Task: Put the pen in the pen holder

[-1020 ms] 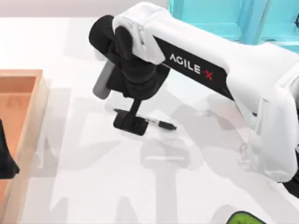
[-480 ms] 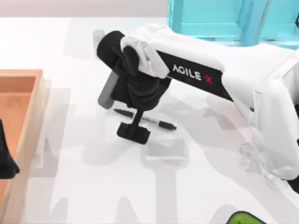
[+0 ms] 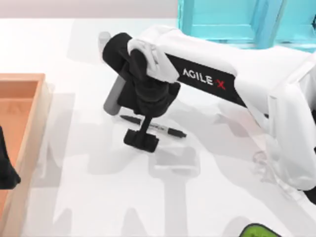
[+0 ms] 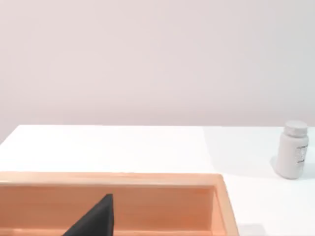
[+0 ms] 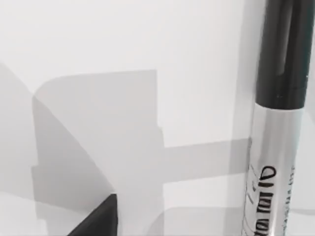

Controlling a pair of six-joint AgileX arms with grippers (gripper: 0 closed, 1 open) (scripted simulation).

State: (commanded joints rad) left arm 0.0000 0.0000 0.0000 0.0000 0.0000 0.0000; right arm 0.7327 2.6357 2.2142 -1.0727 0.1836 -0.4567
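Pen (image 3: 157, 127) lies flat on the white table (image 3: 98, 197), not yet lifted, with the right gripper (image 3: 141, 139) low over its middle; whether the jaws have closed cannot be told. Left gripper (image 3: 6, 170) waits over the wooden tray (image 3: 27, 128). Pickup and delivery remain.

The white table (image 3: 98, 197) carries the pen (image 3: 168, 131) lying flat near its middle — black, with a pale label band. A wooden tray (image 3: 29, 128) sits at its left edge, and a white bottle (image 4: 293, 150) stands upright farther back.
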